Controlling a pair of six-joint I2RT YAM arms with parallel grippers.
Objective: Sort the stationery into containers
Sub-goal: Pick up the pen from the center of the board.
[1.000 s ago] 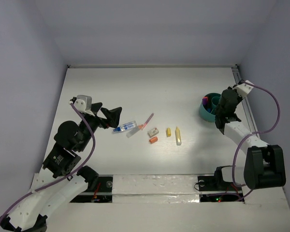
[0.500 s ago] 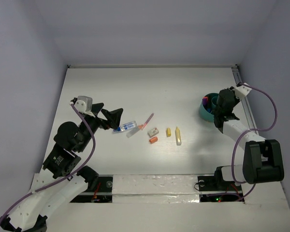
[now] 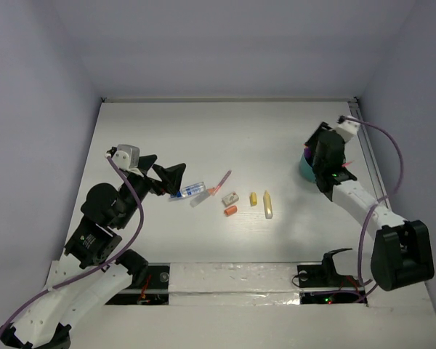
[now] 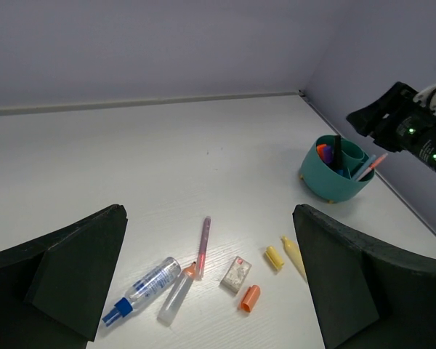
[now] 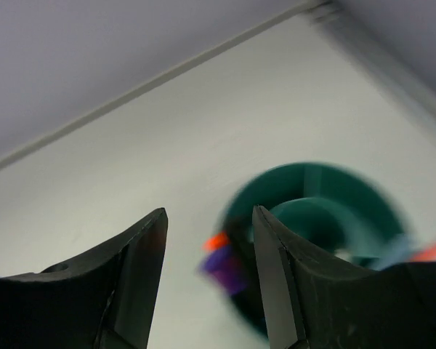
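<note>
The stationery lies mid-table: a blue-white pen (image 4: 142,289), a clear pen with an orange tip (image 4: 176,297), a thin pink pen (image 4: 202,246), a white eraser (image 4: 237,274), an orange stub (image 4: 248,298), a short yellow piece (image 4: 274,257) and a yellow marker (image 4: 292,253). The teal container (image 4: 336,182) at the far right holds a purple marker (image 5: 225,269), an orange highlighter (image 5: 216,241) and other pens. My right gripper (image 5: 209,214) hangs open and empty just above its rim. My left gripper (image 4: 209,212) stands wide open left of the pens (image 3: 189,191), holding nothing.
The right wall and a table-edge rail (image 3: 363,138) run close to the right of the container (image 3: 304,169). The right arm's purple cable (image 3: 392,156) loops above that edge. The right wrist view is blurred by motion.
The right gripper has opened and risen from inside the container toward the back left. The left arm and the loose stationery have not moved.
</note>
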